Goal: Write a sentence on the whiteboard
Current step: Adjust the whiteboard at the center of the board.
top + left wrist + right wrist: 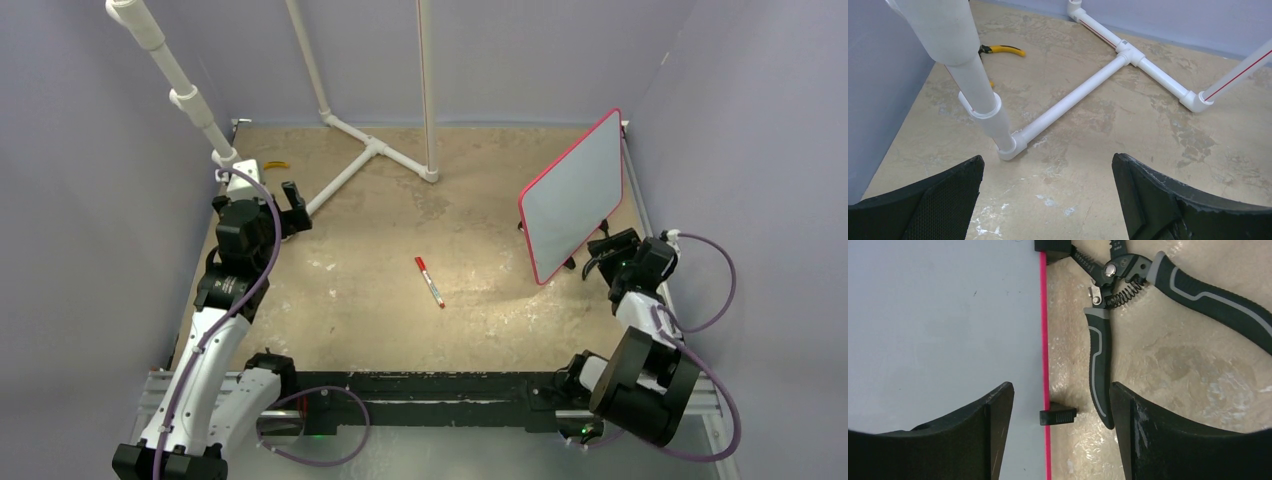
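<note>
Red-framed white rectangular whiteboard (573,195) standing tilted, its edge lying within the spread right tool (1060,390), left tool (1048,159) spread, well apart

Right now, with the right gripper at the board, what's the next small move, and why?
Probably close the right gripper on the whiteboard at its red edge. The jaws stand open astride that edge, not touching it. The board shows no lettering and the marker lies untouched mid-table, so steadying the board likely comes first. Mind the pliers lying just beside it.
</note>
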